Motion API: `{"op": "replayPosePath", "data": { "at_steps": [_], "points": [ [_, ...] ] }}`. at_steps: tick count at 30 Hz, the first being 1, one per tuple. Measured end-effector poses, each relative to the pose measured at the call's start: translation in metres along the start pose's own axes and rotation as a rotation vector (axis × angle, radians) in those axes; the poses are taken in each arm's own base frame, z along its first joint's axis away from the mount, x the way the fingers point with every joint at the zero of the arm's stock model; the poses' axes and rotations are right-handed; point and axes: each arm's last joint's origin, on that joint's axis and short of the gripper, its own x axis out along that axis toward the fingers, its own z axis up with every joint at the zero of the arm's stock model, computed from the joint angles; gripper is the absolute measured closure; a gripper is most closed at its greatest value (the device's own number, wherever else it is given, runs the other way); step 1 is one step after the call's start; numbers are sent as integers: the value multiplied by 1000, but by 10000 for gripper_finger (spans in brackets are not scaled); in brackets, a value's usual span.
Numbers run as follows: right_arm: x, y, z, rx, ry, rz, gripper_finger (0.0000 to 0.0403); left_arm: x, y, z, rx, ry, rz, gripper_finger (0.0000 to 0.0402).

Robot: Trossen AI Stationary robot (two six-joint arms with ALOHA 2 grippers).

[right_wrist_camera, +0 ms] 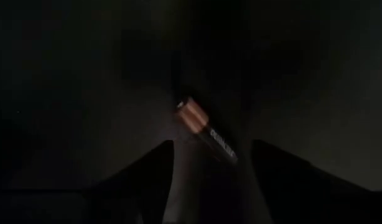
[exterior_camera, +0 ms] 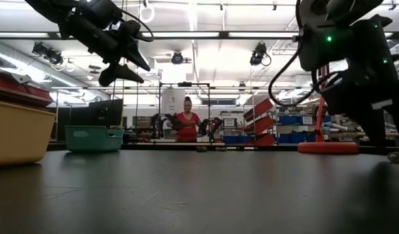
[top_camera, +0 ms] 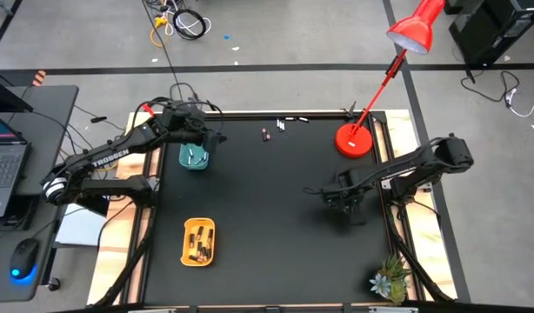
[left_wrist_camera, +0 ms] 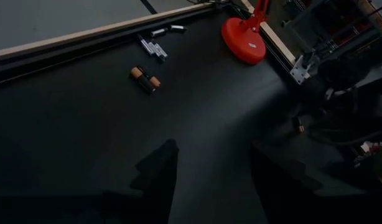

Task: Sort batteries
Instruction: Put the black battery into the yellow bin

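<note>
Hovering low over the right half of the surface (top_camera: 276,217), the right gripper (right_wrist_camera: 211,165) has one copper-topped battery (right_wrist_camera: 206,134) lying flat just ahead of its spread fingers (right_wrist_camera: 147,171), nothing grasped. The battery's long axis runs diagonally across the gap between the two fingers, copper end farther from the gripper, dark end pointing in toward the gap. My read: the fingers would need to straddle it across that axis, so a wrist turn looks needed before any clench. In the high view the right gripper (top_camera: 343,202) sits below the red lamp base (top_camera: 354,140).

The left gripper (top_camera: 210,139) hangs in the air above the teal tray (top_camera: 195,158) at the far left, fingers released and empty. Its wrist view shows loose batteries (left_wrist_camera: 145,79) near the far edge, a dark pair and some whitish ones beyond, all well apart from the left fingers (left_wrist_camera: 157,180). More batteries already lie in the yellow tray (top_camera: 198,242).

The right arm is clearly nearer to the lone battery; the far-edge group lies between both arms, somewhat closer to the left.
</note>
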Motion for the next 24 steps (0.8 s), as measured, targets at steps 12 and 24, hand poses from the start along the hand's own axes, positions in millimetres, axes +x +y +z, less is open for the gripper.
{"op": "replayPosePath", "data": {
  "at_steps": [12, 24],
  "points": [
    [26, 5, 23, -80, 127, -32, 363, 0, -1, -1, -24, 22, -42, 199],
    [-11, -11, 47, -5, -168, 15, 364, -1, -2, 1, -15, 5, -40, 199]
  ]
}}
